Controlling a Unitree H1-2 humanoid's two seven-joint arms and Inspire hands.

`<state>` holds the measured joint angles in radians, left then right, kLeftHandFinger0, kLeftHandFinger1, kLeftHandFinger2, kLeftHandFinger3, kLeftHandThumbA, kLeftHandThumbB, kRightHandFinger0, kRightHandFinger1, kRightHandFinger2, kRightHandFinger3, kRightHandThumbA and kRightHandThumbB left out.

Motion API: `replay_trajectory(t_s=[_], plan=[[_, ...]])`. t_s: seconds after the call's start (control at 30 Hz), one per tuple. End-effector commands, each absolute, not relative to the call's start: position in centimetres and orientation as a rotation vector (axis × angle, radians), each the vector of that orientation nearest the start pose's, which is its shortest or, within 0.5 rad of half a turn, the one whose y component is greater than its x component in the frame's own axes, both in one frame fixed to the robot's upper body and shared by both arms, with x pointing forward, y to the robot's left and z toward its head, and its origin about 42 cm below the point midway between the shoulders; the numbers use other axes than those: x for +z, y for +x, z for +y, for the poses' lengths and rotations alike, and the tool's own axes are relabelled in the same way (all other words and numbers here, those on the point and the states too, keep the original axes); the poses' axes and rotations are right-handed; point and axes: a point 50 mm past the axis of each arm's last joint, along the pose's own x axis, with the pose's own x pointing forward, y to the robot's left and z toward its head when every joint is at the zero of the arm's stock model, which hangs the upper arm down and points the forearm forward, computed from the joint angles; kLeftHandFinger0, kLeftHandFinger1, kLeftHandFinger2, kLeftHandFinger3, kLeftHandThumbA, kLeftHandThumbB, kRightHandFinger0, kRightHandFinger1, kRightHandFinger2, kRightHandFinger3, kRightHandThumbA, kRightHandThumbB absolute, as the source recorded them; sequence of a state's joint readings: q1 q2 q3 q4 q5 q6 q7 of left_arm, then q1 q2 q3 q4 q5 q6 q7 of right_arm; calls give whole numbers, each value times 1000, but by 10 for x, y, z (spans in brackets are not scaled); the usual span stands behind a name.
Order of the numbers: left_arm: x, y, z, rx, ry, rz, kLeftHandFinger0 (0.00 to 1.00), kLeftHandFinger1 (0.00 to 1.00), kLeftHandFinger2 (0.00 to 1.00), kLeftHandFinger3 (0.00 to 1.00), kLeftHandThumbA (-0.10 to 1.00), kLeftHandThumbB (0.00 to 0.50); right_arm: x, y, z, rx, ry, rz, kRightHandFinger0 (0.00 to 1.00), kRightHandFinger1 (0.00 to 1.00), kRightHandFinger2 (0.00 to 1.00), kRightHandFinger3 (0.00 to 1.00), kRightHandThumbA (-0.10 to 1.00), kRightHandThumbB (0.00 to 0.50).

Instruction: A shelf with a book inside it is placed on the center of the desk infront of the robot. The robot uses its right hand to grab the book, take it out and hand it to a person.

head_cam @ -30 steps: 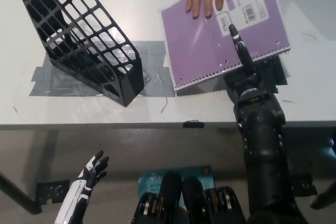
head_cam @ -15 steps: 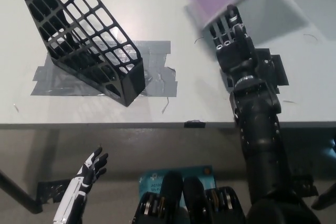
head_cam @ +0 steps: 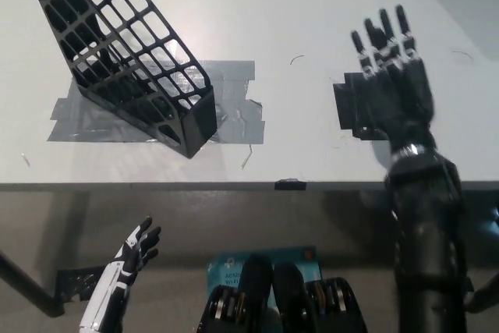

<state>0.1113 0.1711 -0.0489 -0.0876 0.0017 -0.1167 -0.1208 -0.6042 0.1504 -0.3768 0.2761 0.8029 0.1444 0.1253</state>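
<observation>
Head view, left to right. Left hand [head_cam: 129,261]: white, low at the lower left, below the desk edge, fingers spread, holding nothing. Shelf [head_cam: 117,52]: black lattice file rack, tilted, its base seated on grey tape [head_cam: 234,118] stuck to the desk; its inside shows only through the lattice, with nothing to be made out in it. Desk [head_cam: 273,13]: white top, front edge running across the middle of the picture. Black patch [head_cam: 351,111]: flat dark square on the desk, just left of the right hand and partly covered by it. Right hand [head_cam: 390,76]: black, raised over the right part of the desk, fingers straight and apart, pointing away from the robot, holding nothing. Book: not to be seen anywhere in this view.
</observation>
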Motion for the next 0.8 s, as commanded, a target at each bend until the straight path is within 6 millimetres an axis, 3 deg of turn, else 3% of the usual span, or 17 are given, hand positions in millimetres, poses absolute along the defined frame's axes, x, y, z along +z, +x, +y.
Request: replay_trajectory(t_s=[0.0, 0.1, 0.13, 0.2, 0.3, 0.37, 0.43, 0.47, 0.57, 0.77], plan=[[113, 256, 253, -180, 171, -139, 1000, 1000, 1000, 1000, 1000, 321, 288, 331, -196, 505, 760, -564, 1000, 1000, 1000, 1000, 1000, 499], [113, 257, 253, -183, 168, -138, 1000, 1000, 1000, 1000, 999, 312, 268, 297, -202, 491, 671, -569, 1000, 1000, 1000, 1000, 1000, 500], [112, 257, 252, -185, 169, -141, 1000, 1000, 1000, 1000, 1000, 306, 249, 285, -204, 452, 600, -552, 1000, 1000, 1000, 1000, 1000, 481], [111, 256, 251, -186, 172, -139, 1000, 1000, 1000, 1000, 1000, 309, 229, 277, -205, 407, 533, -519, 1000, 1000, 1000, 1000, 1000, 468], [109, 254, 248, -188, 167, -141, 1000, 1000, 1000, 1000, 1000, 318, 192, 266, -211, 340, 451, -440, 1000, 1000, 1000, 1000, 1000, 399], [110, 254, 249, -181, 150, -144, 1000, 1000, 1000, 1000, 1000, 318, 161, 260, -216, 292, 358, -356, 1000, 1000, 1000, 1000, 1000, 413], [110, 253, 250, -179, 152, -149, 1000, 1000, 1000, 1000, 1000, 295, 145, 256, -217, 266, 316, -308, 1000, 1000, 1000, 1000, 1000, 423], [110, 254, 251, -175, 154, -162, 1000, 1000, 1000, 1000, 1000, 260, 133, 253, -216, 262, 314, -263, 1000, 1000, 1000, 1000, 1000, 417], [106, 257, 253, -162, 158, -180, 1000, 1000, 1000, 1000, 1000, 257, 110, 243, -213, 274, 327, -173, 1000, 1000, 1000, 1000, 1000, 397], [104, 261, 256, -144, 159, -189, 1000, 1000, 1000, 1000, 1000, 254, 94, 240, -209, 291, 313, -135, 1000, 1000, 1000, 1000, 1000, 403]])
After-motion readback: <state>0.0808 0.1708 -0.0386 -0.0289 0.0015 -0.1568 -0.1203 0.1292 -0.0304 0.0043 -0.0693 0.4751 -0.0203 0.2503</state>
